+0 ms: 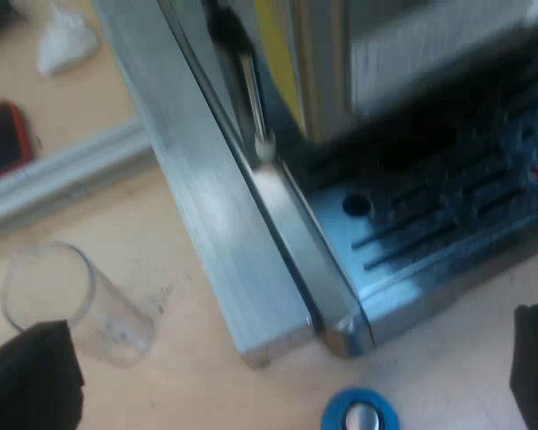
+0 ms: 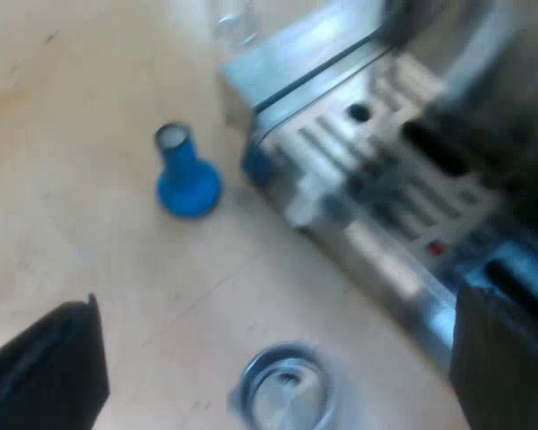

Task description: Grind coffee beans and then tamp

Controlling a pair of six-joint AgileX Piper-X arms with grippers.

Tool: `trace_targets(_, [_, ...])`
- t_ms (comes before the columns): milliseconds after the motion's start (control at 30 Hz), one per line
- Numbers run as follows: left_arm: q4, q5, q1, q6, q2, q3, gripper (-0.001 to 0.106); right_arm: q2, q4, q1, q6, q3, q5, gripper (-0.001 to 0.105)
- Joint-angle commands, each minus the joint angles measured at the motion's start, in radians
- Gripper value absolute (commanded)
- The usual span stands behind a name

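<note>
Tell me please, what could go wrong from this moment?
The blue tamper stands free on the table, close to the corner of the espresso machine. The open right gripper could topple it if it passes low. The measuring glass sits right beside one finger of the open left gripper, so a small move may knock it.

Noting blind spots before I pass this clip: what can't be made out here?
Machine, left wrist view: upper part blurred and cut off by the edge.
Tamper, left wrist view: cut off by the edge.
Round rimmed thing by the machine's front, right wrist view: blurred; glass or holder, cannot tell.
Red-edged dark thing, left wrist view: cut off by the edge; unidentifiable.
</note>
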Motion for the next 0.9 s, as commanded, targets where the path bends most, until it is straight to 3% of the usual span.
trace_targets(33, [0.012,-0.010,-0.001,-0.031,-0.006,-0.093,0.105,-0.011,0.112,-0.032,-0.019,-0.114,0.065,0.079])
trace_targets(167, [0.011,-0.010,0.010,-0.035,-0.003,-0.178,0.105,-0.014,0.241,-0.149,-0.017,-0.241,0.070,0.079])
trace_targets(300, [0.016,-0.010,0.091,-0.044,0.016,-0.228,0.105,-0.016,0.325,-0.339,-0.017,-0.309,0.050,0.079])
trace_targets(367, [0.020,0.043,0.181,-0.044,0.037,-0.236,0.105,-0.016,0.357,-0.461,-0.013,-0.316,-0.015,0.079])
trace_targets(433, [0.024,0.070,0.215,-0.044,0.048,-0.236,0.105,-0.016,0.377,-0.551,0.006,-0.316,-0.049,0.079])
trace_targets(533, [0.035,0.063,0.221,-0.044,0.050,-0.236,0.105,-0.016,0.404,-0.716,0.014,-0.314,-0.086,0.079])
trace_targets(600, [0.035,0.061,0.221,-0.044,0.050,-0.236,0.105,-0.016,0.408,-0.738,0.009,-0.314,-0.088,0.079])
trace_targets(733, [0.035,0.043,0.221,-0.040,0.045,-0.236,0.105,-0.027,0.463,-0.979,-0.062,-0.311,-0.187,0.079])
trace_targets(900, [0.050,0.043,0.221,-0.040,0.022,-0.236,0.105,-0.088,0.434,-1.025,-0.067,-0.286,-0.174,0.079])
